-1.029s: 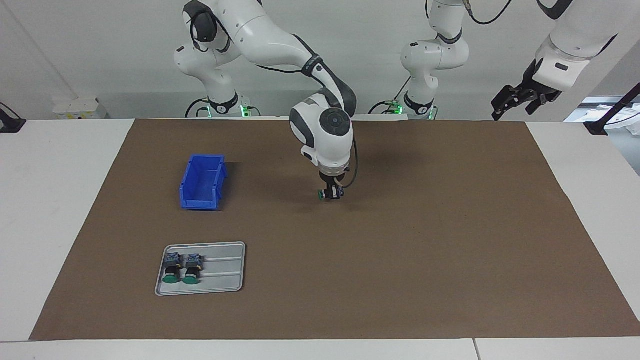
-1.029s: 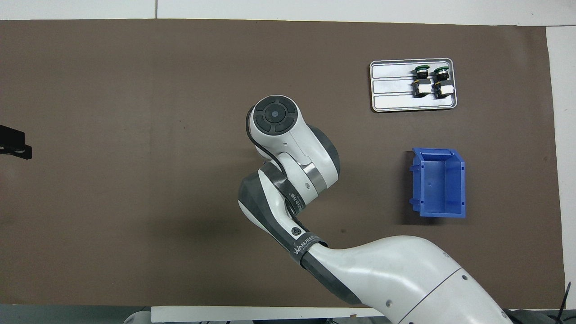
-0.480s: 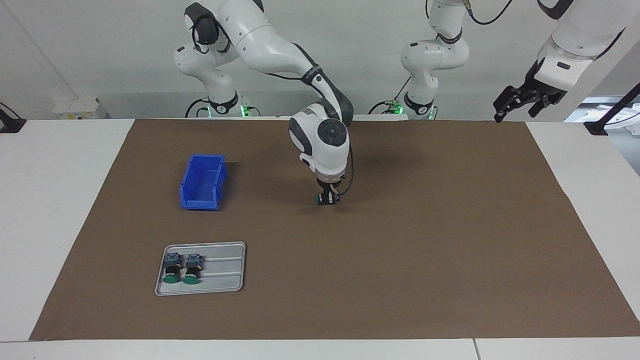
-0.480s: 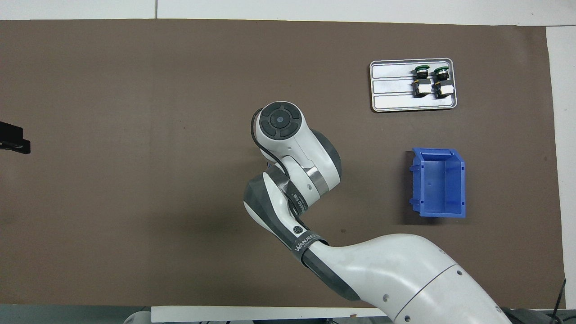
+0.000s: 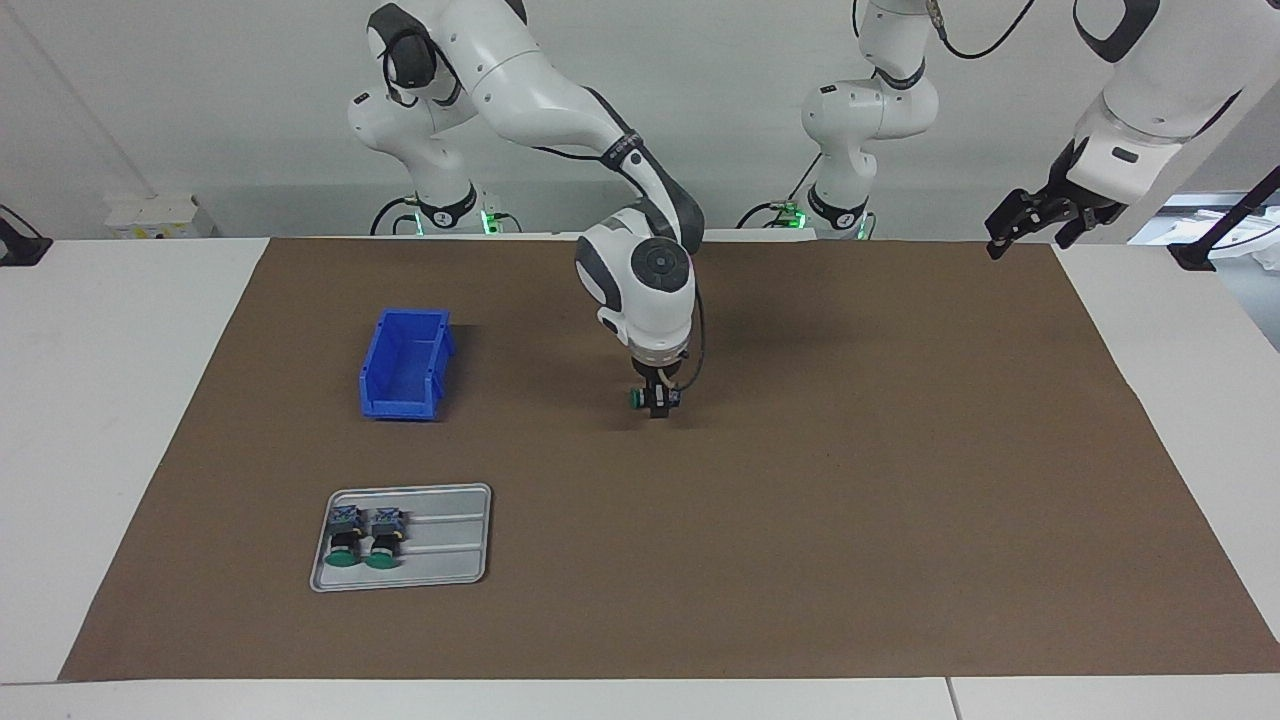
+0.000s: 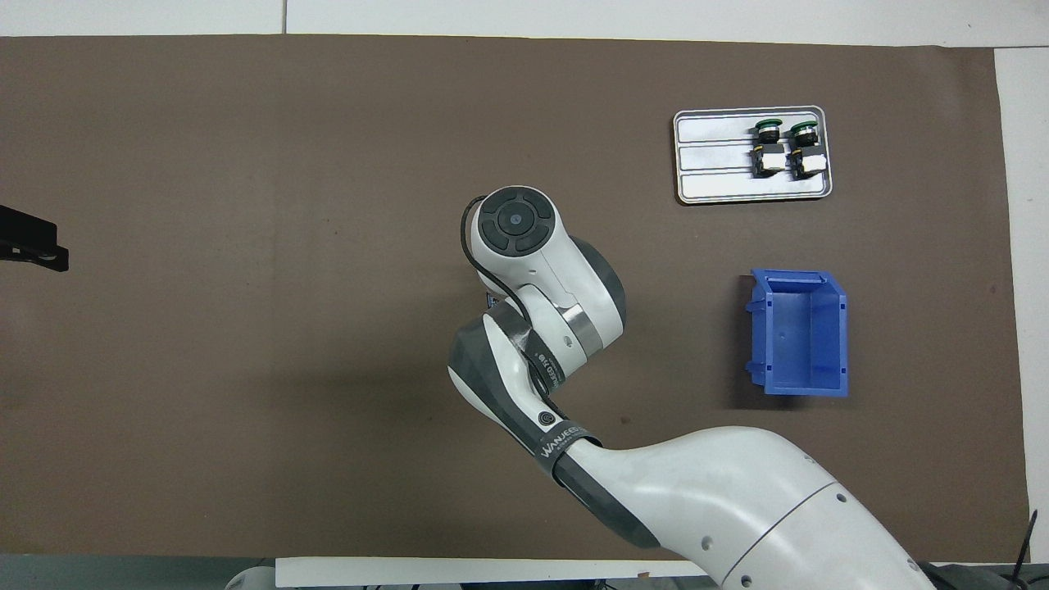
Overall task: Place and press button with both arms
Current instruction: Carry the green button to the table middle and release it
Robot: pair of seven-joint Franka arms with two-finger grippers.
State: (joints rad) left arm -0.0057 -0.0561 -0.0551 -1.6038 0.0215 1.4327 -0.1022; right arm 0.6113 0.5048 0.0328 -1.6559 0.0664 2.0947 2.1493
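Note:
My right gripper (image 5: pixel 656 404) points straight down over the middle of the brown mat (image 5: pixel 850 500). It is letting go of a button (image 5: pixel 640 398) whose green cap faces sideways toward the blue bin. The button is very low over the mat; I cannot tell whether it touches. In the overhead view the right arm's wrist (image 6: pixel 524 246) hides both gripper and button. My left gripper (image 5: pixel 1035 222) hangs raised over the mat's corner at the left arm's end, and only its edge shows in the overhead view (image 6: pixel 31 248). Two more buttons (image 5: pixel 345 538) (image 5: pixel 383 538) lie on a tray.
The grey metal tray (image 5: pixel 450 545) lies toward the right arm's end, farther from the robots than the blue bin (image 5: pixel 405 365). Both show in the overhead view, tray (image 6: pixel 713 176) and bin (image 6: pixel 799 336). The bases of my two arms (image 5: pixel 860 110) stand at the table's edge.
My right gripper has come down with the button, closer to the mat, and its wrist has drawn slightly toward the robots. My left gripper has shifted a little over the mat's corner.

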